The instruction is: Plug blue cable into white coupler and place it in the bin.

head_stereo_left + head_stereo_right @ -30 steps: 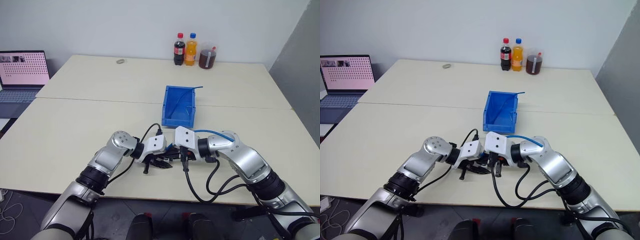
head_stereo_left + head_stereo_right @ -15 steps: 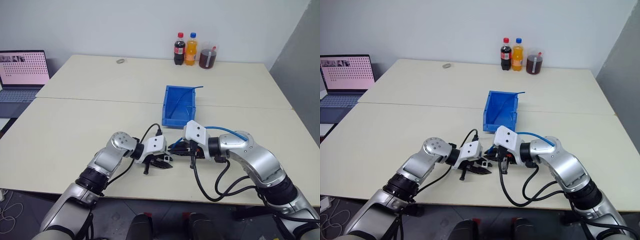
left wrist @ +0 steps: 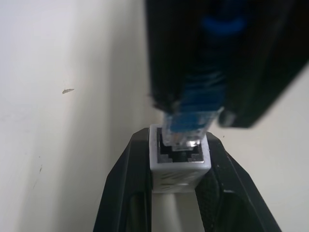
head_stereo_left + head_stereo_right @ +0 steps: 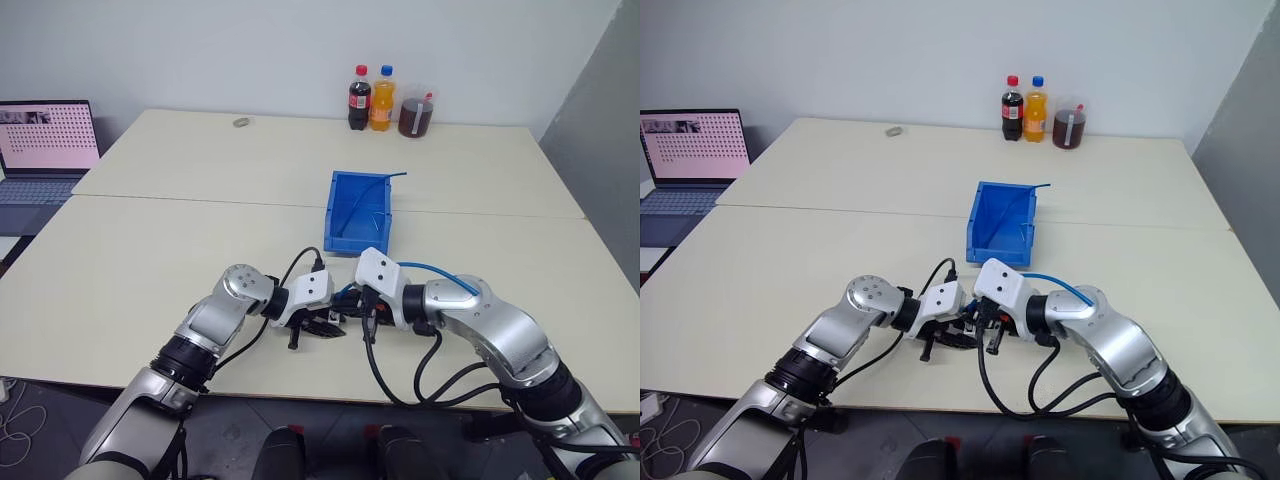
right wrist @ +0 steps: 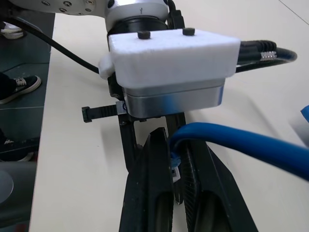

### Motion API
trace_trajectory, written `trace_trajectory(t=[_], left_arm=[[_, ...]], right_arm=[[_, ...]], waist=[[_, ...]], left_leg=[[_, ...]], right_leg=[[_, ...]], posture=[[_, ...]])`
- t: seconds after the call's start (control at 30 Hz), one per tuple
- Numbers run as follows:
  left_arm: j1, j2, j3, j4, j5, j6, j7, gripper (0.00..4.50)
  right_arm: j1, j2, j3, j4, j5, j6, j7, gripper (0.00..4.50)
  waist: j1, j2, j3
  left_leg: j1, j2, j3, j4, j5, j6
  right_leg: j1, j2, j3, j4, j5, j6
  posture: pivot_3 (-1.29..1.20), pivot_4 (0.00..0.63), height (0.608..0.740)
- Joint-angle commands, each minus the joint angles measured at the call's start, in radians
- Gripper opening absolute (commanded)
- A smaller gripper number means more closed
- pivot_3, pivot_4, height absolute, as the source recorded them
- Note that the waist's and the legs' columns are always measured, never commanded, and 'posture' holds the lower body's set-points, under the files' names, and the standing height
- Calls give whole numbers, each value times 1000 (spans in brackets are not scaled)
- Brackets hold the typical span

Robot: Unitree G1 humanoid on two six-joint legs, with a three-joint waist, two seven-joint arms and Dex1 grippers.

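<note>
My left gripper (image 3: pixel 178 150) is shut on the white coupler (image 3: pixel 179 166), whose dark socket faces my right gripper (image 3: pixel 193 104). My right gripper (image 5: pixel 173 145) is shut on the blue cable (image 5: pixel 231 142) just behind its plug (image 3: pixel 189 124). The plug's clear tip sits at the mouth of the socket, slightly tilted. Both grippers meet low over the near table, left gripper (image 4: pixel 328 324) beside right gripper (image 4: pixel 352 308). The cable (image 4: pixel 440 268) arcs back over my right forearm. The blue bin (image 4: pixel 358 212) stands just beyond them.
A thin darker blue wire (image 4: pixel 386 181) lies across the bin's far corner. At the table's back edge stand two bottles (image 4: pixel 370 98) and a jar (image 4: pixel 414 115). A laptop (image 4: pixel 45 140) sits at the far left, and a small object (image 4: pixel 240 123) at the back.
My right gripper drew away to the right with the cable, then came back to the left gripper, its wrist turned. The left arm has kept still.
</note>
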Motion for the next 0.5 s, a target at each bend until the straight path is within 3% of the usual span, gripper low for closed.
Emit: trace_trajectory(t=[0.03, 0.5], left_arm=[[15, -2, -31, 3, 30, 18, 2, 810], [18, 0, -28, 1, 27, 28, 2, 810]], right_arm=[[-9, 0, -4, -5, -4, -17, -7, 0], [13, -12, 33, -14, 6, -16, 13, 0]], waist=[[0, 0, 0], [0, 0, 0]], left_leg=[[0, 0, 0, 0, 0, 0], [0, 0, 0, 0, 0, 0]], right_leg=[[0, 0, 0, 0, 0, 0], [0, 0, 0, -1, 0, 0]], posture=[[0, 150, 740], [0, 150, 740]])
